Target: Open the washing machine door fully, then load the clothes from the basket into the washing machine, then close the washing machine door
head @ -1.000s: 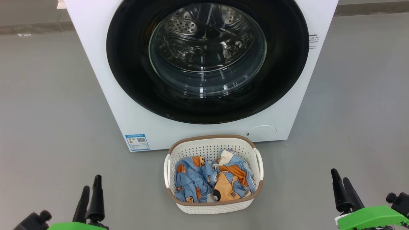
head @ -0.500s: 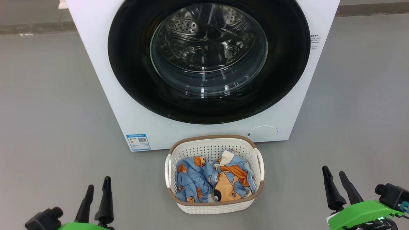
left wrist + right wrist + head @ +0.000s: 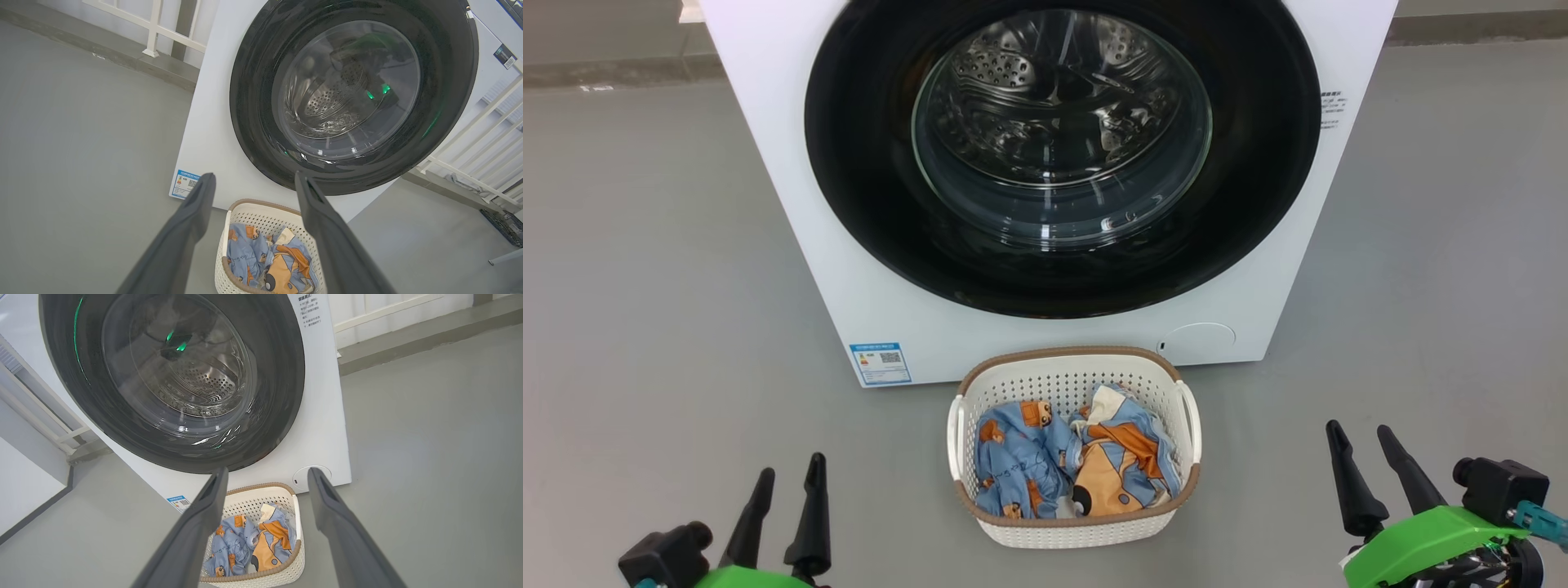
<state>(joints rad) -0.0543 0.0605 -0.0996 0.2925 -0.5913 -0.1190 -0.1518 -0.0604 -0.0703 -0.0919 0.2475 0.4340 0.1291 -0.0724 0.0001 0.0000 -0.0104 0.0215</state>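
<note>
The left gripper [image 3: 791, 467] sits low at the left of the head view, its two dark fingers spread wide with nothing between them. It is well apart from the basket [image 3: 1078, 531], which lies to its right and slightly ahead. Bare grey floor [image 3: 645, 286] stretches ahead of this gripper up to the white side of the washing machine [image 3: 890, 343].

In the left wrist view the left gripper [image 3: 254, 175] points at the lower edge of the washing machine door [image 3: 351, 90], with the basket [image 3: 261, 204] showing between the fingers below it. A white railing [image 3: 470, 159] runs beside the machine at that view's right.

A blue energy label [image 3: 880, 363] marks the machine's lower left corner. The washing machine door [image 3: 1062, 155] is shut, its black ring flush on the front. The steel drum shows through the glass.

The basket stands on the floor just in front of the machine, under the door and midway between the two grippers. The clothes [image 3: 1070, 461] lie bunched inside it, below the brown rim. A round cap [image 3: 1196, 339] sits low on the front, just behind the basket's right corner.

The right gripper [image 3: 1356, 427] hangs at the lower right, jaws fully apart and empty, well apart from the basket's right handle. In the right wrist view the right gripper [image 3: 267, 470] frames the basket [image 3: 300, 555] and clothes [image 3: 253, 539]. Open floor spreads to the right of it.
</note>
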